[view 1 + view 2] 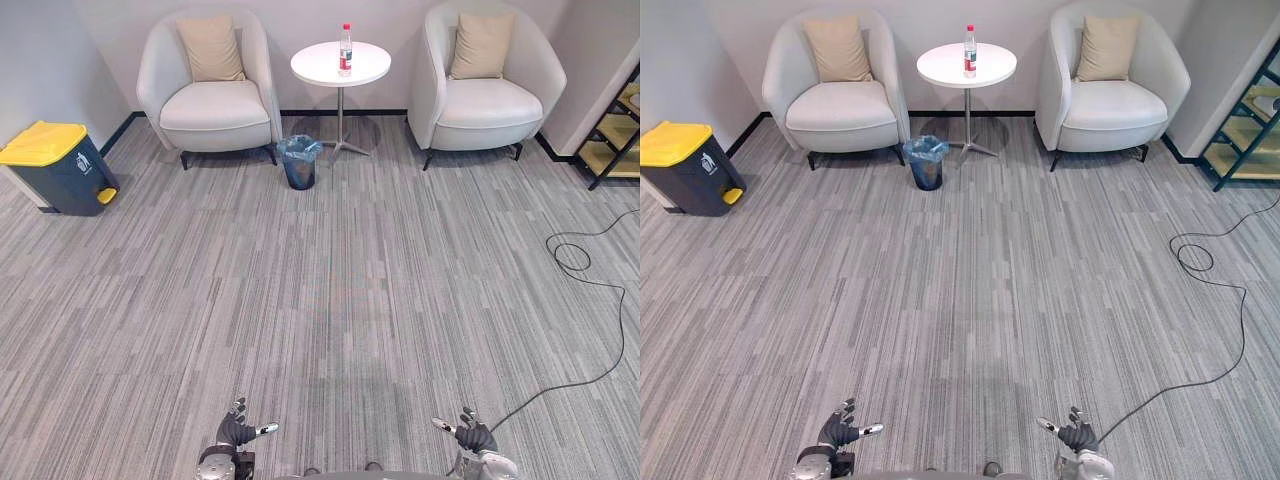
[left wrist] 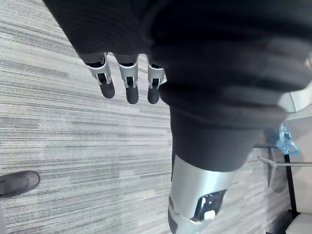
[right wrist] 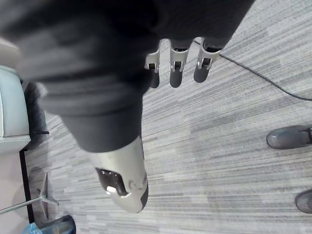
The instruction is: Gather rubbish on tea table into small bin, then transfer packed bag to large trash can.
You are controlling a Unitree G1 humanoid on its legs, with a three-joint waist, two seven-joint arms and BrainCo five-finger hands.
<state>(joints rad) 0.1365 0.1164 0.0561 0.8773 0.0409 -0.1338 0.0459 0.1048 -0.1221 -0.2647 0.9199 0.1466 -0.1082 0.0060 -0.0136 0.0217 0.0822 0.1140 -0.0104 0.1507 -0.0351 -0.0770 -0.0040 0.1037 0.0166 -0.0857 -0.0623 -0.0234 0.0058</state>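
A clear plastic bottle with a red cap (image 1: 345, 50) stands upright on the round white tea table (image 1: 320, 66) at the far end of the room, between two armchairs. The small bin (image 1: 299, 161), lined with a blue bag, stands on the carpet just left of the table's foot. The large dark trash can with a yellow lid (image 1: 55, 165) stands against the left wall. My left hand (image 1: 238, 432) and right hand (image 1: 474, 435) hang low at the near edge, far from the table, both open with straight fingers and holding nothing.
Two light armchairs (image 1: 212, 95) (image 1: 487, 90) with beige cushions flank the table. A wooden shelf (image 1: 618, 130) stands at the far right. Wide grey carpet lies between me and the table. My own dark feet show nearby.
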